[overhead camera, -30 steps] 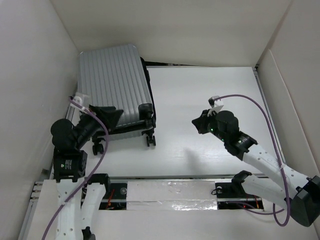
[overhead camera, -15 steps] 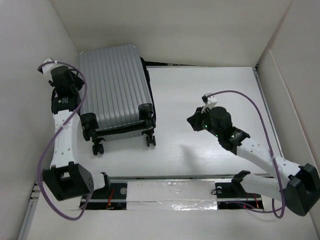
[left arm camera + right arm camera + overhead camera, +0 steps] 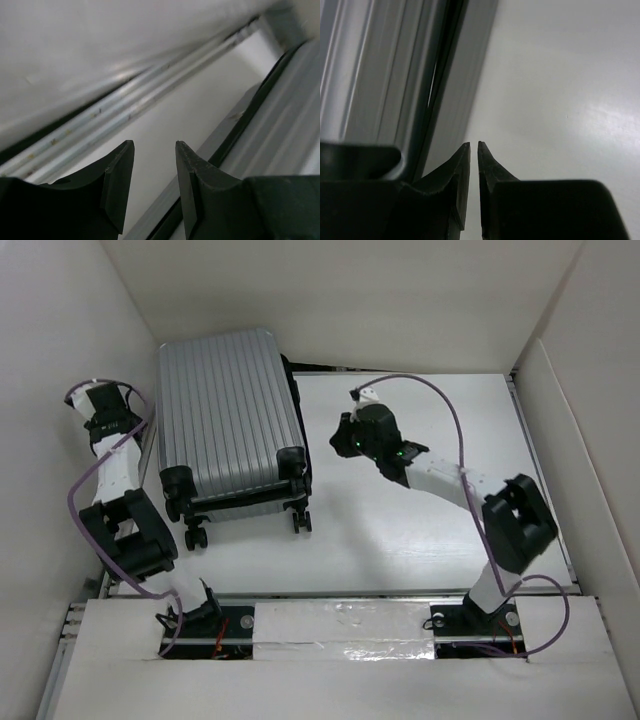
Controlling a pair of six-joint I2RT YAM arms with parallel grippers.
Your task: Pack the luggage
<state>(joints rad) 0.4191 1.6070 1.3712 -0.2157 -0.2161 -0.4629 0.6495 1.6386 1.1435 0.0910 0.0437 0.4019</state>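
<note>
Well, from the top external camera you are looking at the large silver-grey ribbed hard-shell suitcase point(image 3: 230, 410), which is lying closed and flat on the far left part of the white table point(image 3: 420, 520), with its black spinner wheels point(image 3: 300, 520) pointing toward the arm bases. The left gripper point(image 3: 108, 410) is sitting in the narrow space between the suitcase's left side and the pale side wall point(image 3: 60, 340). The right gripper point(image 3: 340, 440) is hovering over bare table just beside the suitcase's right edge, without touching it as far as this view shows. Turning to the left wrist camera, the two dark fingers point(image 3: 117, 175) are standing clearly apart with nothing between them. They are facing a strip of white tabletop that is running between a blurred silvery metal rail point(image 3: 100, 120) on the left and the suitcase's grey edge with its dark seam on the right. Moving to the right wrist camera, the fingers point(image 3: 460, 170) are sitting almost together, leaving only a thin slit, and they are gripping nothing. The suitcase's ribbed shell and dark seam are filling the left of that view, and bare white table is filling the right.
</note>
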